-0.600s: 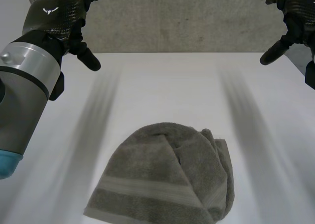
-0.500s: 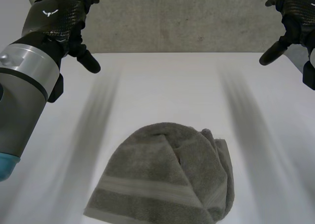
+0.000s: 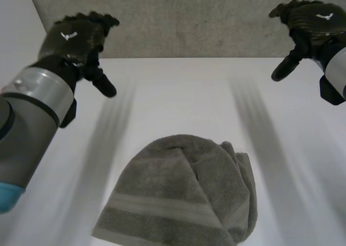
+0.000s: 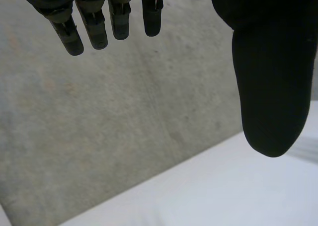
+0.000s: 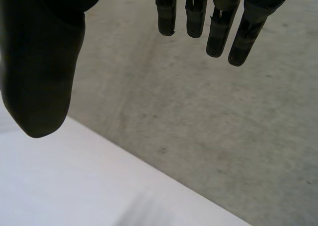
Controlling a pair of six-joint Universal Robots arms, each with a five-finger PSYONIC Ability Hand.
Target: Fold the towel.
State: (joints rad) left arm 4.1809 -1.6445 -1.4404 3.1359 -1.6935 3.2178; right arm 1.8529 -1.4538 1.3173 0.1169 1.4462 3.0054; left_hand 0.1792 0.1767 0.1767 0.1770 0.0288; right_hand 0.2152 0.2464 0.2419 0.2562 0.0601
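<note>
Near the table's (image 3: 178,89) closer edge, the grey towel (image 3: 178,197) is seen lying in a rumpled heap. It is loosely doubled over, with a paler woven band across its near part and bunched folds along its right side. It is touched by neither hand.

Well apart from it, toward the far left of the table, the left hand (image 3: 75,38) is held raised above the surface, its back turned to the head camera. In the left wrist view its fingers (image 4: 94,25) are shown straight and released, set apart from the thumb (image 4: 271,77), with nothing grasped.

Toward the far right, the right hand (image 3: 311,21) is held raised likewise. Its fingers (image 5: 218,30) are shown straight and released in the right wrist view, clear of the thumb (image 5: 42,67), with nothing grasped.

A grey wall (image 3: 194,19) is seen behind the table.
</note>
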